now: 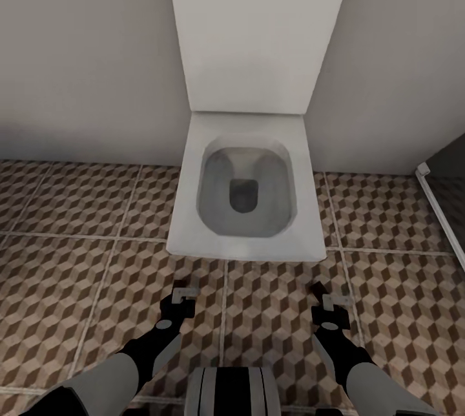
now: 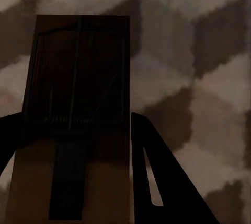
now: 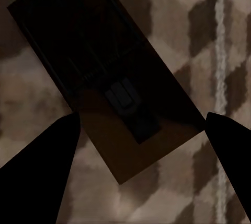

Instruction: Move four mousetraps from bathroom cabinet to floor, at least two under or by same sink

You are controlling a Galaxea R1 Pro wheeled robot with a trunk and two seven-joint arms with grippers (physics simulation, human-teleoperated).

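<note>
**Two mousetraps carried in front of the toilet, sink not yet reached**

A wheeled robot faces a white wall-hung toilet (image 1: 245,190), both arms held low over the bathroom floor (image 1: 84,222) just in front of the bowl. The left gripper (image 1: 183,300) has its fingers (image 2: 157,182) closed against the long edges of a mousetrap (image 2: 78,119), the tan board jutting straight out from between them with its dark wire bar and spring facing the wrist camera. The right gripper (image 1: 330,303) carries a second mousetrap (image 3: 110,78), lying skewed across the gap; its fingers (image 3: 36,166) stand visibly apart at either side of the board, and whether they press on it cannot be told from this angle. Both traps hang above the cube-patterned tiles rather than resting on them.

The boards look stiff, flat and very light, likely to slip or twist in a loose hold, as the slanted one suggests. The safest purchase is probably across the bare wooden edges, clear of the wire and spring. Set down low, they should lie flat without bouncing. A dark glazed panel with a pale frame (image 1: 442,203) stands to the toilet's right.
</note>
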